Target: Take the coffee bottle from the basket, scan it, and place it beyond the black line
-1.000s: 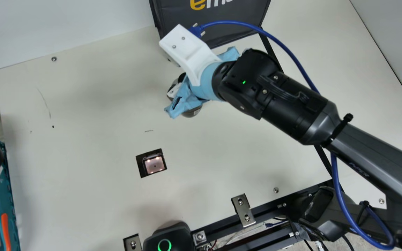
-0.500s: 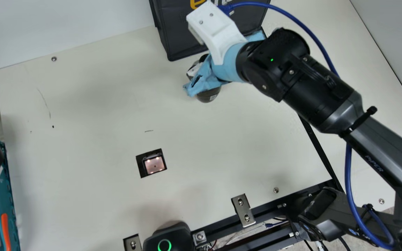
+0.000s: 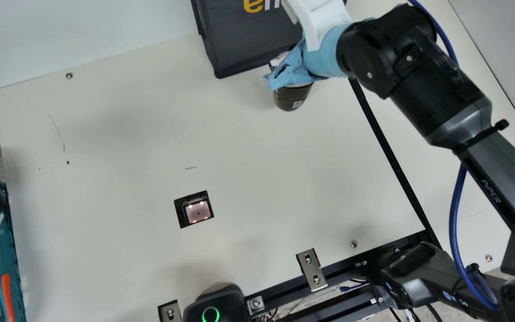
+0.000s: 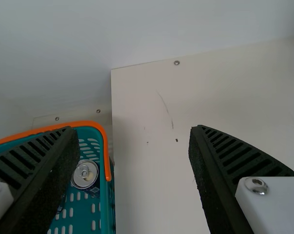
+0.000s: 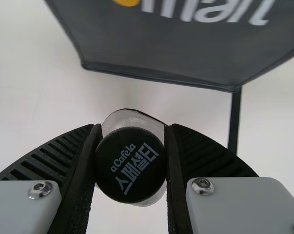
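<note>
Cream table [image 3: 128,125], black fabric bag [image 3: 244,44] at back. Right gripper [image 5: 131,129] has carried the coffee bottle [image 3: 292,97], pinched between its fingers, farther from the scanner window [image 3: 197,211] toward the black line [image 3: 391,152]. Still short of it; scan presumably done, crossing next. Left gripper [image 4: 129,127] spread.
</note>
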Robot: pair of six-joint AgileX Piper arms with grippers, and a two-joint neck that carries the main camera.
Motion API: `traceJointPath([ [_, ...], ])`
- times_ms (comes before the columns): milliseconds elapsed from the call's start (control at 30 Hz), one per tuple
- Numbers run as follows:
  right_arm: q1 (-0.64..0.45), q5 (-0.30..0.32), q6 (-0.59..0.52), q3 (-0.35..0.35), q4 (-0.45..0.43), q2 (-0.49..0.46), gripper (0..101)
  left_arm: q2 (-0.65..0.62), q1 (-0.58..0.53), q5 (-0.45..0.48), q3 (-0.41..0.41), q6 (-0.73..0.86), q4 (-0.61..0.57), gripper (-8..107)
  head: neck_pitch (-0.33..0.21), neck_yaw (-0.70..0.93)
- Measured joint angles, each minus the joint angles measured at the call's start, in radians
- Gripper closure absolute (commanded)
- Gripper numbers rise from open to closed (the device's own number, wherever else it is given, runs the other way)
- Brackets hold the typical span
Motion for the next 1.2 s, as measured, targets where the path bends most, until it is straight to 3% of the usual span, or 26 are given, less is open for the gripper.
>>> traceJointPath([
  [600,-0.245,-0.013,-0.075,-0.015,0.037,0.032,101,0.0,0.0,0.0,0.0,0.0,0.0,9,0.0,0.002],
  [1200,-0.473,-0.087,-0.117,-0.011,0.069,0.092,101,0.0,0.0,0.0,0.0,0.0,0.0,9,0.0,0.002],
])
